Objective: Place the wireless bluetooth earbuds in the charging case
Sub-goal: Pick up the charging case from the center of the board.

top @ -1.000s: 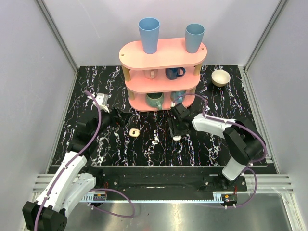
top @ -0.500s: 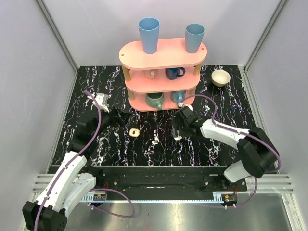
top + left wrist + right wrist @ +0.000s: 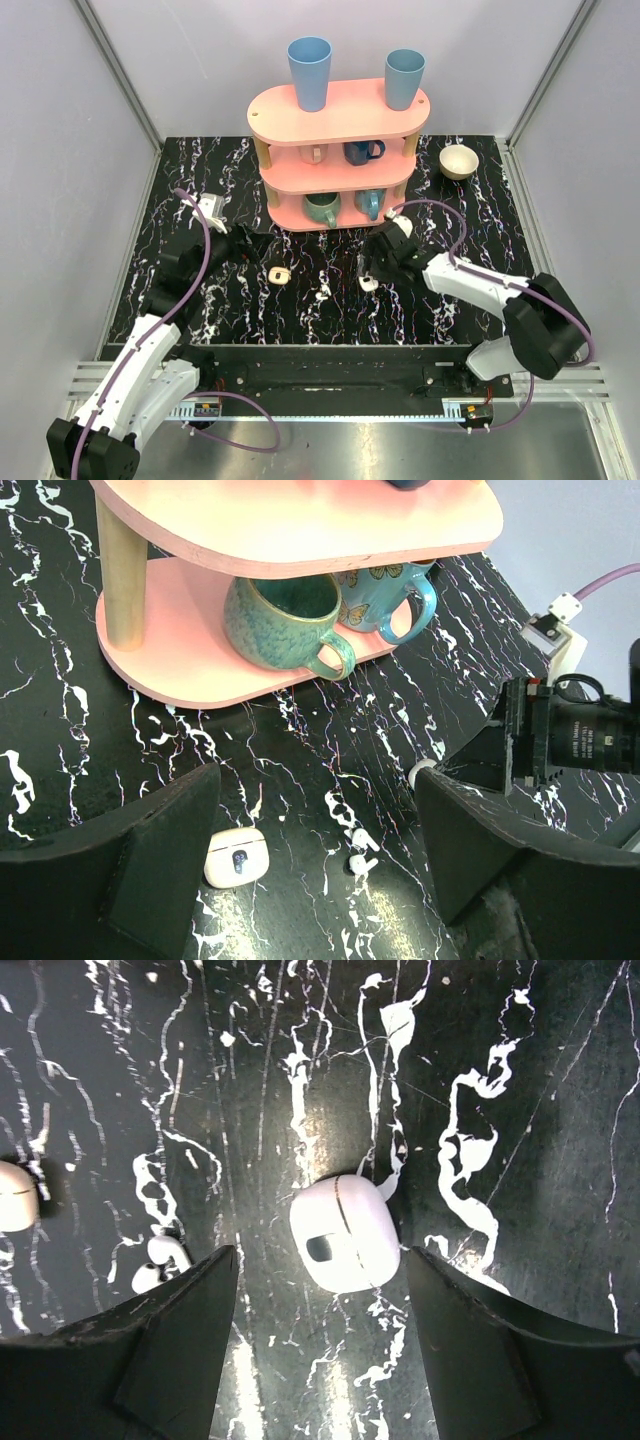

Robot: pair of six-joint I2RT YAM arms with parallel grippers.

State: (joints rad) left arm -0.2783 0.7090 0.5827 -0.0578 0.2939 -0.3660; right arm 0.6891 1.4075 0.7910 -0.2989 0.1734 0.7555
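Observation:
The two wireless bluetooth earbuds (image 3: 322, 295) lie side by side on the black marbled table, small and white with short stems; they also show in the left wrist view (image 3: 359, 851) and the right wrist view (image 3: 160, 1261). A closed white charging case (image 3: 345, 1232) lies flat on the table, directly under my right gripper (image 3: 321, 1252), whose fingers are open on either side without touching it. In the top view this case (image 3: 368, 284) peeks out below the right gripper (image 3: 375, 262). My left gripper (image 3: 238, 243) is open and empty, aimed at the earbuds from the left.
A second, beige rounded case (image 3: 279, 273) lies left of the earbuds. Behind stands a pink three-tier shelf (image 3: 340, 110) with mugs on its tiers and two blue cups on top. A beige bowl (image 3: 459, 161) sits at the back right.
My right gripper's jaws have widened around the white case and the gripper has shifted slightly right, its elbow swinging outward. The left arm has not moved.

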